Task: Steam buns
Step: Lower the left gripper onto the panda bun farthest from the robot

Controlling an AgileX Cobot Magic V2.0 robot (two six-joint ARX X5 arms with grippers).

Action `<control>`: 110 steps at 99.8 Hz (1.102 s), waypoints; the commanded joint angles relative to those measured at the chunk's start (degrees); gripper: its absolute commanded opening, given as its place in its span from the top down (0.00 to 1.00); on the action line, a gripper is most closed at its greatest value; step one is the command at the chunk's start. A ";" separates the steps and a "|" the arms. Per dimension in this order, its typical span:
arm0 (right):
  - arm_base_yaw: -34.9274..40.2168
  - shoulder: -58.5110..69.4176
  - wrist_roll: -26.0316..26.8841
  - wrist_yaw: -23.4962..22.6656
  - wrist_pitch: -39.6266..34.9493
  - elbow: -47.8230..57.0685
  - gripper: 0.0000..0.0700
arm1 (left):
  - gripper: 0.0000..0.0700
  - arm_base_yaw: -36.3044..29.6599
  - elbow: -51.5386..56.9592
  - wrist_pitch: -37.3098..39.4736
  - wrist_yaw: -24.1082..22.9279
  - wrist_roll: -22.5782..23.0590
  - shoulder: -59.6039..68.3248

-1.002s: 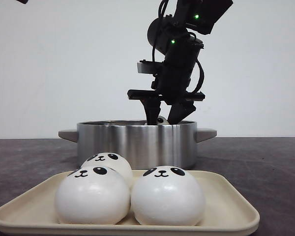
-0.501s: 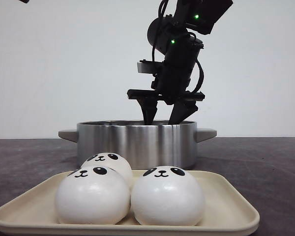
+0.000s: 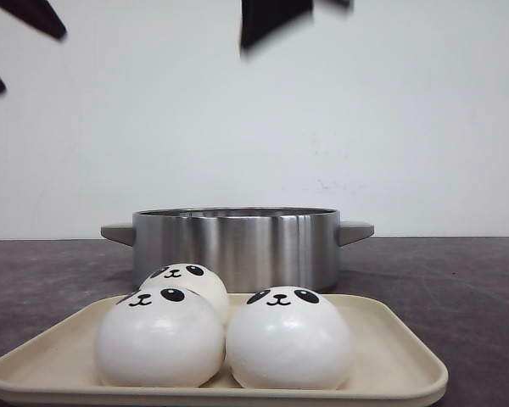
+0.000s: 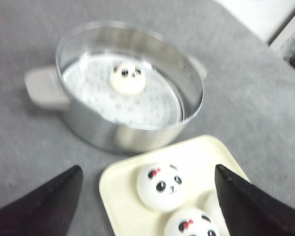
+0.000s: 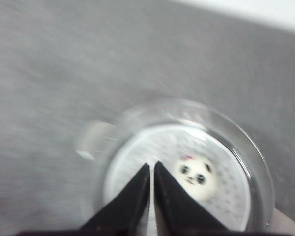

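Front view, left to right. At the upper left edge, two dark tips of the left hand point(image 3: 17, 38) hang high above the surface; in its own wrist view the fingers stand wide apart, holding nothing. Below lies a cream tray point(image 3: 390, 356) carrying three white panda buns: a front-left bun point(image 3: 159, 337), a rear bun point(image 3: 187, 284) tucked just behind it, and a front-right bun point(image 3: 290, 337) touching the front-left one. Behind the tray stands a round steel pot point(image 3: 236, 246) with two side handles. A fourth bun point(image 4: 128, 77) sits inside it on a perforated steamer plate point(image 4: 147, 105). At top centre, a dark blurred piece of the right hand point(image 3: 271, 15) hangs high over the pot; its wrist view shows the fingers nearly closed, holding nothing.

The step in hand appears to be loading buns into the pot, one of four done. The next move likely calls for a hand to descend to the tray, spread around a bun and grip gently.

The surface point(image 3: 458, 280) is dark grey and speckled, against a plain white wall point(image 3: 407, 119).
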 commanded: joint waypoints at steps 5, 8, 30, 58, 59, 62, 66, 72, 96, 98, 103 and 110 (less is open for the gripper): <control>4.79 -7.28 0.37 4.48 -2.40 1.38 1.00 | 0.22 -2.36 2.45 -1.81 -0.07 -3.02 5.14; 6.16 -9.42 0.37 6.23 -3.13 1.38 1.00 | 0.22 -3.34 3.08 -2.40 -0.09 -3.04 6.75; 13.88 -22.23 0.17 16.35 -7.74 1.38 1.00 | 0.20 -9.99 9.11 -3.48 -2.10 -6.19 19.06; 15.06 -30.12 0.42 23.41 -14.60 1.36 1.00 | 0.00 -11.76 14.97 -6.21 -2.08 -7.76 35.32; 15.06 -30.25 0.42 23.76 -14.95 1.36 1.00 | 0.00 -11.76 15.02 -6.16 -2.08 -7.78 35.80; 15.06 -30.58 0.42 24.44 -16.00 1.36 1.00 | 0.00 -11.76 15.10 -5.90 -2.08 -7.76 37.13; 15.06 -31.02 0.46 25.49 -17.35 1.36 1.00 | 0.00 -11.76 15.15 -5.38 -2.12 -7.76 38.71; 15.06 -31.47 0.66 26.58 -19.28 1.36 1.00 | 0.00 -11.76 15.15 -4.50 -2.34 -7.76 40.89; 15.06 -32.11 3.93 28.24 -23.93 1.31 1.00 | 0.00 -12.28 16.20 -2.36 -3.08 -7.74 47.01; 15.06 -32.11 4.09 28.24 -24.04 1.31 1.00 | 0.00 -12.39 16.37 -2.27 -3.19 -7.74 47.47; 15.06 -32.11 4.28 28.24 -24.04 1.31 1.00 | 0.00 -12.66 16.83 -2.21 -3.32 -7.56 48.52; 15.06 -32.11 4.31 28.24 -24.00 1.31 1.00 | 0.00 -13.09 17.35 -1.95 -3.32 -7.54 49.96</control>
